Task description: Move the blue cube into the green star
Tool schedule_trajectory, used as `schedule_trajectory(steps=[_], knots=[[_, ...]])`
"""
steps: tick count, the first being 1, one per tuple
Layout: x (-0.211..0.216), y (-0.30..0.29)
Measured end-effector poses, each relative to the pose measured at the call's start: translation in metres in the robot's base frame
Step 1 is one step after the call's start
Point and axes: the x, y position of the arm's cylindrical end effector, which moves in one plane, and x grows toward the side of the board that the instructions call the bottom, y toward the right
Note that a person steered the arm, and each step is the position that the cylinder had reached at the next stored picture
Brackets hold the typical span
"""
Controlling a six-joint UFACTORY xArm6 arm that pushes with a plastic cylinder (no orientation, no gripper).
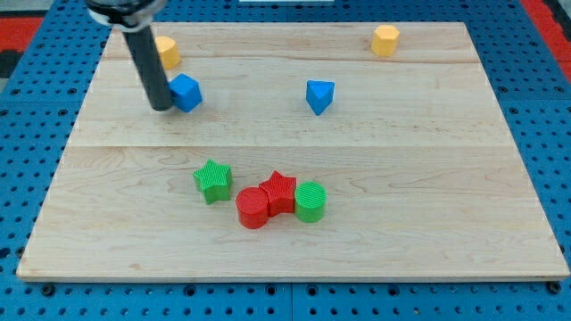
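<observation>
Nearest the view's bottom, a red cylinder (252,209), red star (280,191) and green cylinder (310,201) are clustered, touching; the green star (213,180) is just left. Farther up, the blue cube (186,93), flat but turned at an angle, is touched by my tip (161,107) at its left. One blue triangular block (319,95) and two yellow blocks (166,51) (385,40) are seen beyond.

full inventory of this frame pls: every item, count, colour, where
blue cube: 1, blue, upper left, touching my tip on its left
blue triangular block: 1, blue, upper centre
yellow blocks: 2, yellow, one at top left partly behind the rod, one at top right
green star: 1, green, lower centre, apart from the cluster
red star: 1, red, middle of the cluster
red cylinder: 1, red, cluster's left
green cylinder: 1, green, cluster's right
wooden board: 1, pale wood
my tip: 1, dark rod, left of the blue cube
</observation>
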Motion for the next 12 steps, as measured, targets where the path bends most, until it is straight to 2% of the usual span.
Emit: schedule_trajectory(steps=[1, 2, 3, 4, 5, 6, 7, 8, 9, 10, 11, 12], knots=[[-0.009, 0.056], [-0.042, 0.109], [-0.074, 0.128], [-0.096, 0.054], [-0.034, 0.028], [0.0, 0.059], [-0.034, 0.025], [0.021, 0.021], [0.047, 0.048], [0.041, 0.012], [0.055, -0.031], [0.105, 0.03]])
